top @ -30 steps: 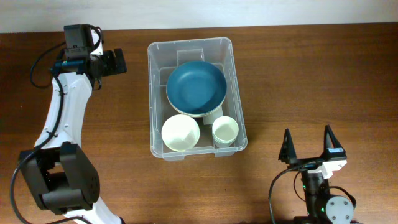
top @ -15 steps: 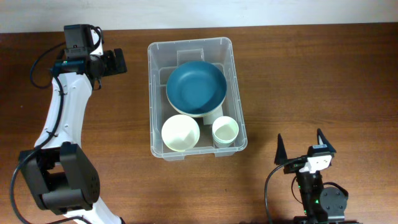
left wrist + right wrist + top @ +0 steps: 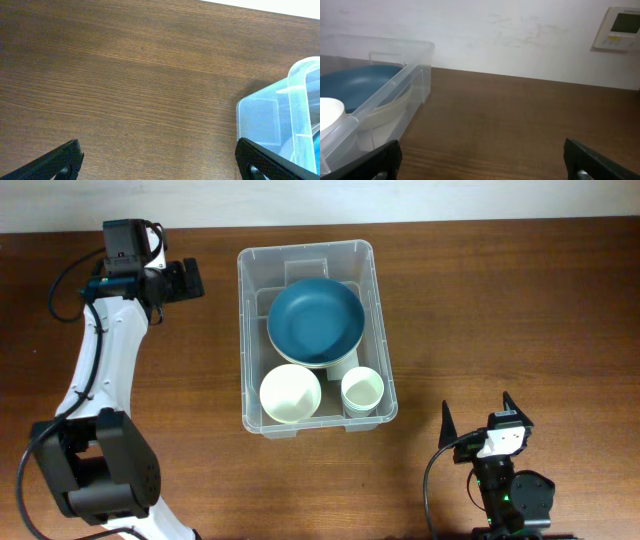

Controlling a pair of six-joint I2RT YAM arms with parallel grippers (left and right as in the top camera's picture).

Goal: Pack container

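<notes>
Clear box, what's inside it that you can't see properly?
- Overhead: the blue bowl covers the pale bowl beneath it; only its rim shows.
- Left wrist: the right edge cuts off the container; its contents barely show.
- Right wrist: the left edge cuts off the container and a white dish.

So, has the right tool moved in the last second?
Yes: the right tool has shifted left and slightly down-frame overhead, nearer the container.

change vs 1 s ago | right gripper (image 3: 475, 402) sits nearer the bottom edge in the overhead view, slightly further left | its fingers look shorter, tilted
</notes>
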